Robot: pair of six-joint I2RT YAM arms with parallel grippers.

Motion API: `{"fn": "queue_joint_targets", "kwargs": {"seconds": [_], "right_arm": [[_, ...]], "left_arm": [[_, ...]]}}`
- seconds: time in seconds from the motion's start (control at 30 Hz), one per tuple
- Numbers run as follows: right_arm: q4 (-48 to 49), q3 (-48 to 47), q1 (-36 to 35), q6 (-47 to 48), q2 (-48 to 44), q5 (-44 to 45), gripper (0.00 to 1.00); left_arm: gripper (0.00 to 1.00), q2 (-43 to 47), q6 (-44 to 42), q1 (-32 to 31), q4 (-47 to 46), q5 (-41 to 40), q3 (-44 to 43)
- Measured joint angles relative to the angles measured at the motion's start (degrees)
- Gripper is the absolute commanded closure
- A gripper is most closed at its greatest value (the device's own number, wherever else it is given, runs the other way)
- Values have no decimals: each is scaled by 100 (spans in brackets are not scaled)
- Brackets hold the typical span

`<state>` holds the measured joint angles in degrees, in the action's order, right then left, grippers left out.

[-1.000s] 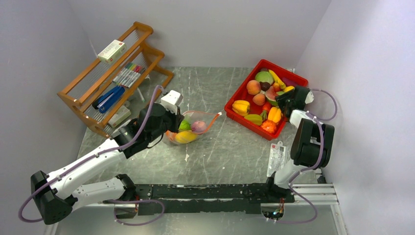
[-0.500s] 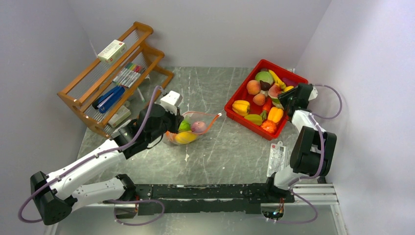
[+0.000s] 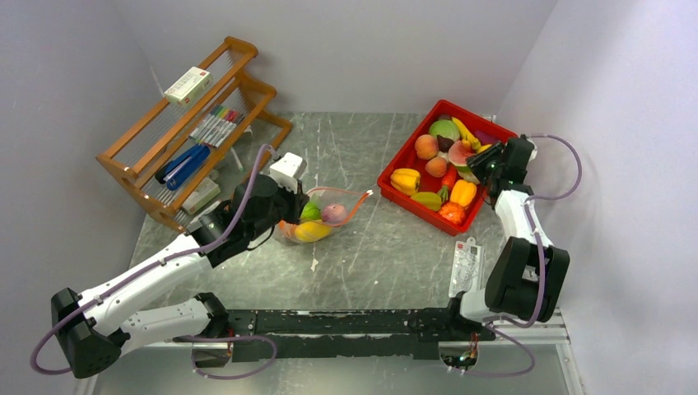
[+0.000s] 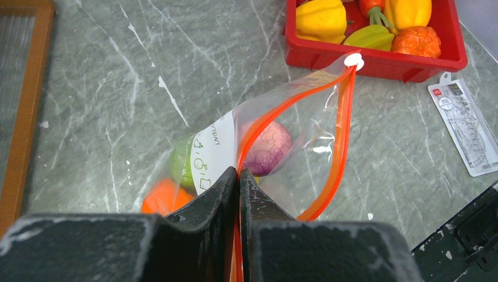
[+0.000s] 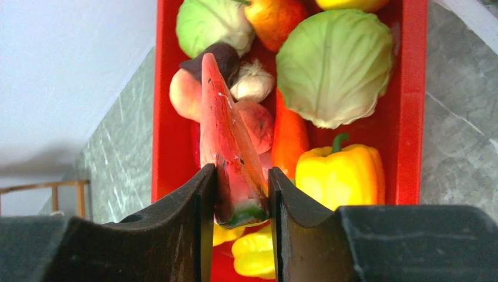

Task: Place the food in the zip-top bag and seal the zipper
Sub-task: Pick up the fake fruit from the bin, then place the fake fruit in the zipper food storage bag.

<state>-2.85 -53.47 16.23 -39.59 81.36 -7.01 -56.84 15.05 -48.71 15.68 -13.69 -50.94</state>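
While the left gripper (image 4: 239, 171) pinches the zipper (image 4: 347, 111), the bag (image 4: 305, 138) gapes. The right gripper (image 5: 242, 176) clamps a melon slice (image 5: 226, 132).

white label patch (image 4: 209, 154) on zip-top bag (image 4: 305, 126), letters possibly "ENT", remainder hidden

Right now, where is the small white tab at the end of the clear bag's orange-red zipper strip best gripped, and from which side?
Probably pinch the small white tab from above, on the red plastic tray side: it caps the far end of the orange-red zipper strip, opposite where the left gripper clamps it.
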Motion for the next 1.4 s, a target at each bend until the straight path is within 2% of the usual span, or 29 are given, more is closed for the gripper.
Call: {"fn": "queue_joint_targets", "kwargs": {"seconds": [0.37,0.7,0.87,1.0,1.07,1.23,1.4], "right_arm": [[-557,125,-256,365,-1228,-717,75],[-992,125,-1296,549,-2055,-1248,75],[-1123,50,-1803,1016,-2151,-1849,74],[-1213,50,-2562,1532,-2352,-2026,74],[-1222,55,-2704,1698,-2549,-2028,74],[-1204,-2,-2712,1993,-3132,-2234,74],[-1207,-254,-2907,2490,-3204,-2693,73]], "left_arm": [[93,-2,2,0,-2,-26,0],[93,-74,2,0,-22,-63,0],[93,-81,2,-2,-57,-66,0],[93,-101,2,0,-55,-66,-2],[93,-149,4,2,-31,-55,-28],[93,-313,0,114,85,214,-229],[93,-354,-2,505,256,800,-509]]}}
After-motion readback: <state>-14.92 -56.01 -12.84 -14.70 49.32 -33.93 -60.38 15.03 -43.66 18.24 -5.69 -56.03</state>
